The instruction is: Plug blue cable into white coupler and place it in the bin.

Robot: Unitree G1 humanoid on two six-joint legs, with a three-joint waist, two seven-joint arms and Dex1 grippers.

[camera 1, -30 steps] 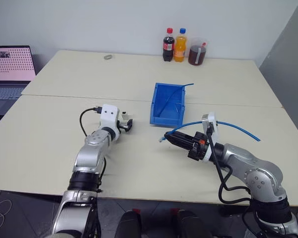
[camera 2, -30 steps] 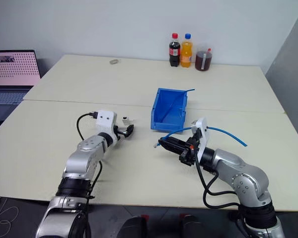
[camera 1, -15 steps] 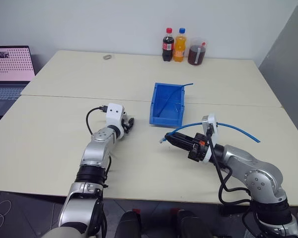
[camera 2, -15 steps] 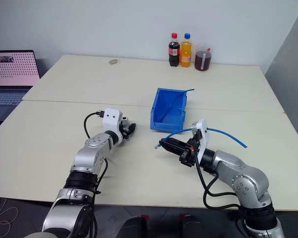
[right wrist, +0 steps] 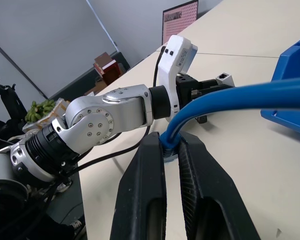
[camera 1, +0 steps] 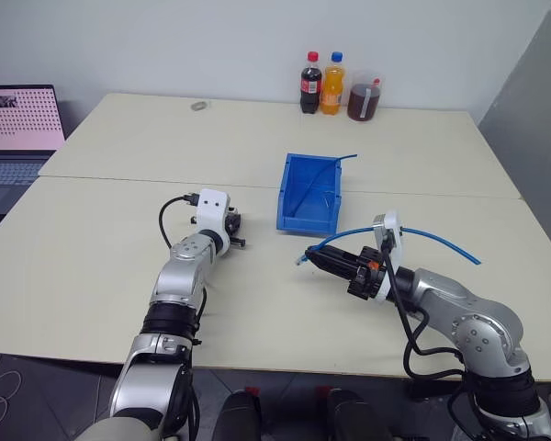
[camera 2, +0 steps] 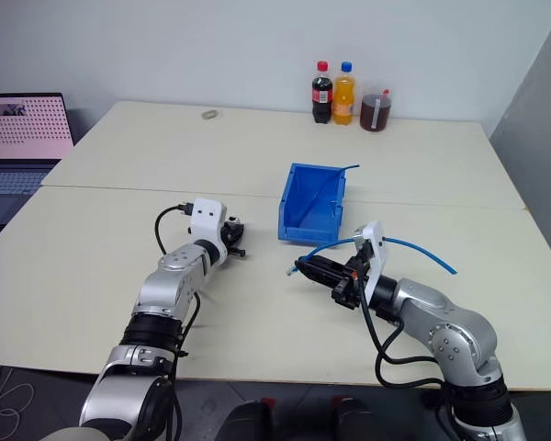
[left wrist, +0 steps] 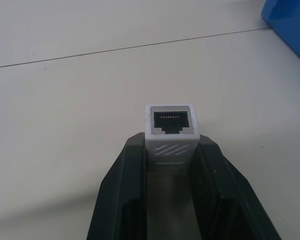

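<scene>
The white coupler point(left wrist: 170, 125) sits clamped between my left gripper's point(left wrist: 171, 150) two black fingers, its dark socket facing up. In the head views that left gripper point(camera 1: 236, 231) rests low over the table, left of the bin point(camera 1: 289, 197). My right gripper point(camera 1: 317, 257) is shut on the blue cable point(right wrist: 230, 97) just behind its plug point(camera 1: 300, 259), which points left toward the left gripper. The cable arcs back over the right wrist and sticks out in the air at the right point(camera 1: 441, 239). A stretch of table separates plug and coupler.
A thin straight blue cable point(camera 1: 331, 169) leans inside the bin. Two bottles point(camera 1: 321, 83) and a jar point(camera 1: 364, 96) stand at the table's far edge, a small ring point(camera 1: 199, 106) far left of them. An open laptop point(camera 1: 18, 129) sits at the far left.
My left gripper's fingers have closed on the white coupler, which lay between them a second ago. The right arm and the cable have kept still.
</scene>
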